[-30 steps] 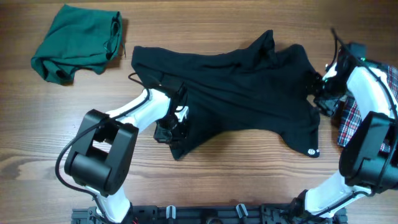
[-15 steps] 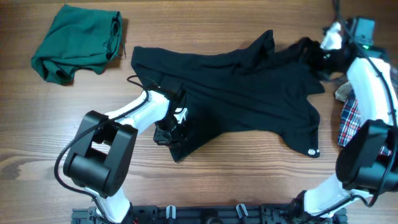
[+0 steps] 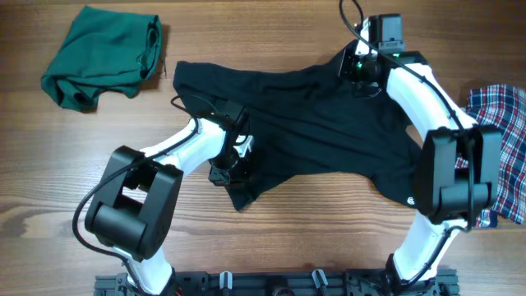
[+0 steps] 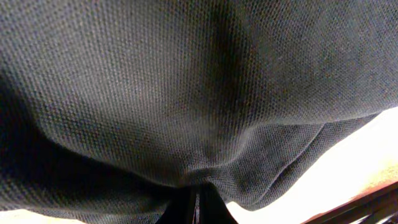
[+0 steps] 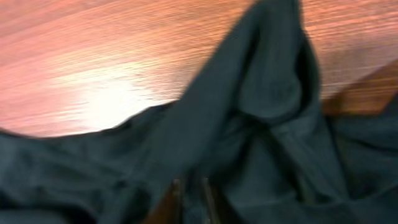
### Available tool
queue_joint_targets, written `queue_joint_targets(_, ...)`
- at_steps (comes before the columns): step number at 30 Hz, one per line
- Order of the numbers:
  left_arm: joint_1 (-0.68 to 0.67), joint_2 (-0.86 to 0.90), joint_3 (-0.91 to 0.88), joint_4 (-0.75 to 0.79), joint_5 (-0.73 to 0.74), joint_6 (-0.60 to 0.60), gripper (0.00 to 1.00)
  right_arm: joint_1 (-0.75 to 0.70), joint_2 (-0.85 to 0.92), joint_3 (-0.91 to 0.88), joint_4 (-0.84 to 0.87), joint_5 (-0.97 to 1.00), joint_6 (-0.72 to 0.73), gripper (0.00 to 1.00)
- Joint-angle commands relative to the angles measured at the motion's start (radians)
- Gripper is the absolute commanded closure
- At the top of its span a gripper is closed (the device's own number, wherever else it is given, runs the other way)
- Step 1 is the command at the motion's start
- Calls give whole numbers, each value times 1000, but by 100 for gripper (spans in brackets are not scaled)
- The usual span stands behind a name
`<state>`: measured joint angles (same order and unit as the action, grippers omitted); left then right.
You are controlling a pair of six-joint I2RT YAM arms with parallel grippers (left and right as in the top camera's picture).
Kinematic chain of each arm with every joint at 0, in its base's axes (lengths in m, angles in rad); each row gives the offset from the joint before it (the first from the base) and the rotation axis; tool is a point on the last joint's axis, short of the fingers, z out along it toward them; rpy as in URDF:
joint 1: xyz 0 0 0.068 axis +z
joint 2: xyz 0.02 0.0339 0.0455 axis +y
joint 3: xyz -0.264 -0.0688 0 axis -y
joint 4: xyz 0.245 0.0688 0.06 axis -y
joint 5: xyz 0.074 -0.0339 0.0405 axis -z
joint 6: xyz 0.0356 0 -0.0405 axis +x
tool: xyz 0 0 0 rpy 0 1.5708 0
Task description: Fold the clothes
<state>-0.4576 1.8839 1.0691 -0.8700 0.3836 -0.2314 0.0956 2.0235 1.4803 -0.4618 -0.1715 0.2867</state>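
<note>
The clothes [image 3: 329, 123], a large black garment, lie spread across the middle of the wooden table, with a small white mark [image 3: 411, 198] at the lower right corner. My left gripper [image 3: 236, 171] is at the garment's lower left edge, shut on a fold of the cloth. In the left wrist view the clothes [image 4: 186, 93] fill the frame, bunching into the left gripper [image 4: 196, 208]. My right gripper [image 3: 357, 67] is at the raised peak on the far edge. In the right wrist view the right gripper [image 5: 191, 196] is shut, with the clothes [image 5: 261, 112] pinched between its fingers.
A crumpled green garment [image 3: 103, 53] lies at the far left corner. A plaid garment [image 3: 501, 115] lies at the right edge, beside the right arm. Bare wood [image 3: 329, 230] runs along the near side of the table.
My right gripper has swung from the garment's right edge to its far peak and closed there. The plaid garment now shows more fully. The left gripper has stayed put, still shut.
</note>
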Motion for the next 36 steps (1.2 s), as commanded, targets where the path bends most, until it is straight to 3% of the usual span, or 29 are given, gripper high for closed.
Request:
queue_joint_targets(1,-3,6,12,14,2,-13,96,1,23,14,16,80,-43,93)
queue_joint_targets(7,-3,6,12,17,2,-13,96,15,114,14,-13,79,-24,96)
queue_joint_targets(23,-4,6,12,0,3,-13,96,25,220,14,156,38,13,96)
queue_joint_targets(31,-4,6,12,-6,32,-13,96,14,225,14,327,95,32,95)
queue_joint_targets(36,-4,6,12,-37,48,-13,96,-35,266,85,340,94,32,95)
